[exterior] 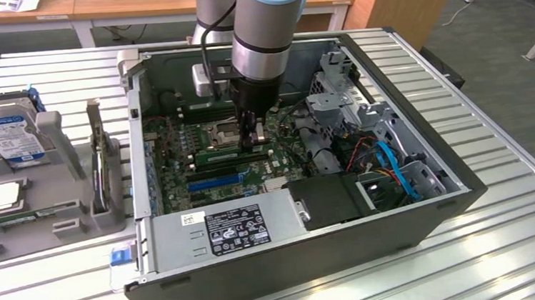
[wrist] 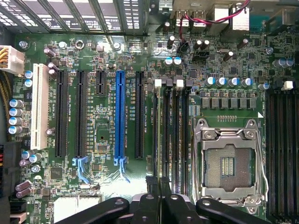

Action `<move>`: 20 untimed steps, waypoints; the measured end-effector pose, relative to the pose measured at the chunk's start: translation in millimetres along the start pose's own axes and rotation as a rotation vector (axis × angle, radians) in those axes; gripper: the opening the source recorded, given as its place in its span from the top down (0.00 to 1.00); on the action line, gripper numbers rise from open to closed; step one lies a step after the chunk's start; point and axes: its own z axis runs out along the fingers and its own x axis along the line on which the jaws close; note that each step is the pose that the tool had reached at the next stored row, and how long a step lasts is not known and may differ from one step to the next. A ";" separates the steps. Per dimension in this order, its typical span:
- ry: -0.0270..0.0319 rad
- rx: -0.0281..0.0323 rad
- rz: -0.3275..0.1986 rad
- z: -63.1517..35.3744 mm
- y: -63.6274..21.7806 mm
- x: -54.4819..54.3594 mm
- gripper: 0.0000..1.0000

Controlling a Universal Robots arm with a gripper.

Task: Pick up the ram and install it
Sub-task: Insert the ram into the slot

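Observation:
The ram is a long thin green stick standing on edge along the memory slots of the motherboard inside the open computer case. My gripper reaches straight down into the case. Its tips sit on the stick's upper edge near the end at the exterior view's right. In the wrist view my gripper shows its two black fingertips pressed close together in line with one slot. The stick looks pinched between them, and I cannot tell how deep it sits in the slot.
The empty processor socket lies beside the memory slots, and the blue expansion slot is on the other side. The power supply and blue cables crowd the case. At the exterior view's left, a grey tray holds a hard drive and a square silver chip.

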 end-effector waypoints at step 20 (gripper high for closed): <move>0.0000 0.0000 0.000 0.0 0.2 0.0 0.89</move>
